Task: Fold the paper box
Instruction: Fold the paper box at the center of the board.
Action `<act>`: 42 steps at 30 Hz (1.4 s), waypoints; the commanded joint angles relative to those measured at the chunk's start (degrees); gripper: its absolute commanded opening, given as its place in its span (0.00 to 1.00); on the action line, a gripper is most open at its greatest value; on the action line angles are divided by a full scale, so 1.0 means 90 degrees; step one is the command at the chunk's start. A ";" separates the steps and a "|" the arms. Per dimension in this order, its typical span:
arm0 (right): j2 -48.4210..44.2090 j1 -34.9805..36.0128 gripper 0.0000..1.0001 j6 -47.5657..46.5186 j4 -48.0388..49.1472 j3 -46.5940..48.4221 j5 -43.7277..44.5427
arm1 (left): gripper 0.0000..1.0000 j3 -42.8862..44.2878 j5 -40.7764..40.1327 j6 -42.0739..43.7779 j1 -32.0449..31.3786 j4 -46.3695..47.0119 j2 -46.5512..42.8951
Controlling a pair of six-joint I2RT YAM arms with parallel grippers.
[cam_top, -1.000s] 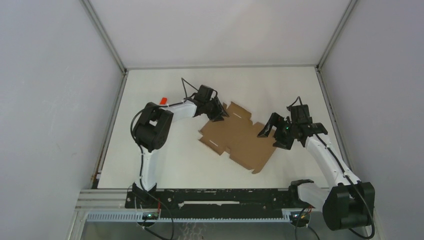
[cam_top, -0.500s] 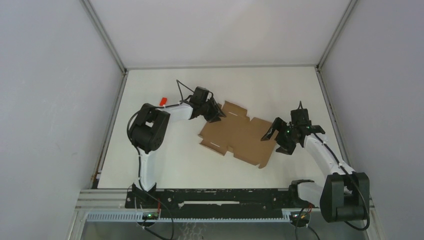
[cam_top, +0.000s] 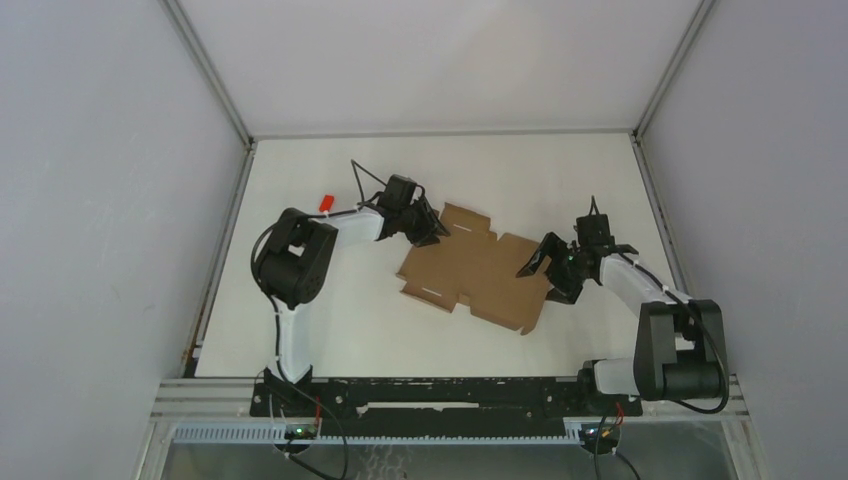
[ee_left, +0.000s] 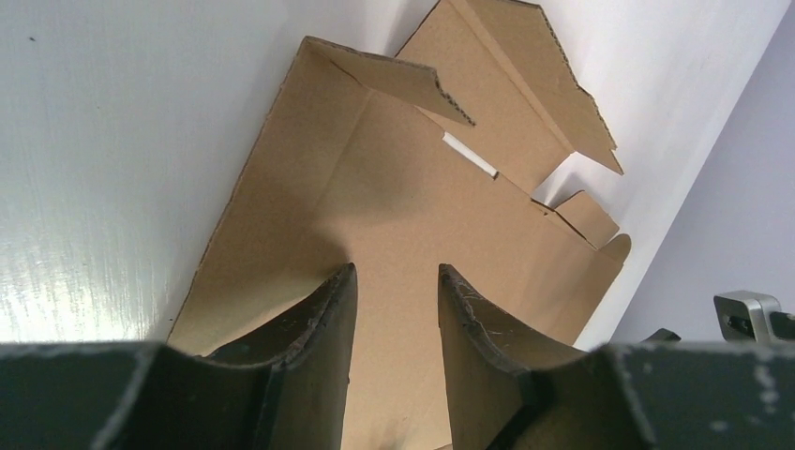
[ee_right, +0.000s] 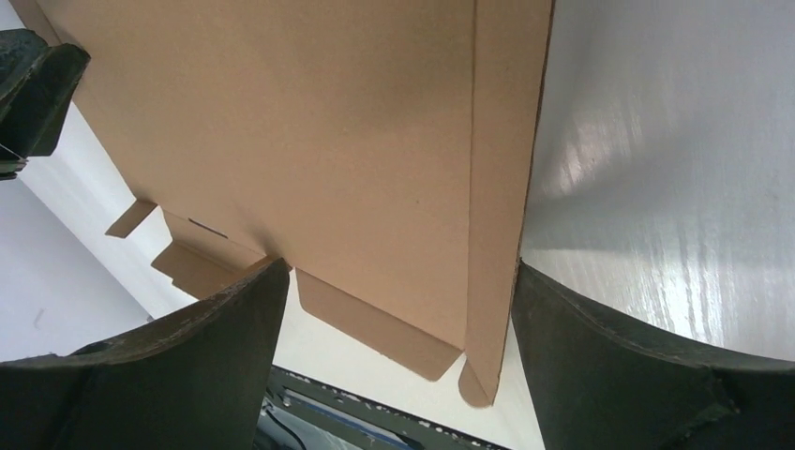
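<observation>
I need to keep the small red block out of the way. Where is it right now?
In the top view the red block sits on the table, left of centre, just beyond the left arm and left of the paper box.

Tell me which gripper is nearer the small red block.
Left. The left gripper is at the left edge of the paper box, not far from the red block; the right gripper is at the box's opposite edge.
</observation>
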 commanded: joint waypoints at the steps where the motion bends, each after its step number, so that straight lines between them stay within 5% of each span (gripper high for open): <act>1: 0.0134 0.0002 0.94 -0.0009 0.0803 -0.0007 -0.0528 | 0.43 -0.0187 -0.0080 0.0232 -0.0064 -0.0298 -0.0228; 11: -0.0066 -0.0106 0.88 -0.0145 0.0851 -0.0149 -0.0588 | 0.43 -0.0192 -0.0053 0.0276 -0.0079 -0.0299 -0.0200; 21: 0.0148 0.0095 0.67 0.0056 0.1958 -0.0367 -0.1335 | 0.43 -0.0103 0.0030 0.0318 -0.0127 -0.0291 -0.0102; 25: 0.0240 0.0245 0.46 0.0001 0.1909 -0.0228 -0.1227 | 0.43 -0.0105 0.0058 0.0326 -0.0167 -0.0269 -0.0092; 31: 0.0278 0.0424 0.17 -0.0291 0.1323 0.0244 -0.0786 | 0.42 -0.0112 0.0082 0.0345 -0.0220 -0.0252 -0.0114; 42: 0.0275 0.0522 0.08 -0.1150 -0.0508 0.1856 0.0260 | 0.42 -0.0007 0.0082 0.0374 -0.0429 -0.0289 -0.0069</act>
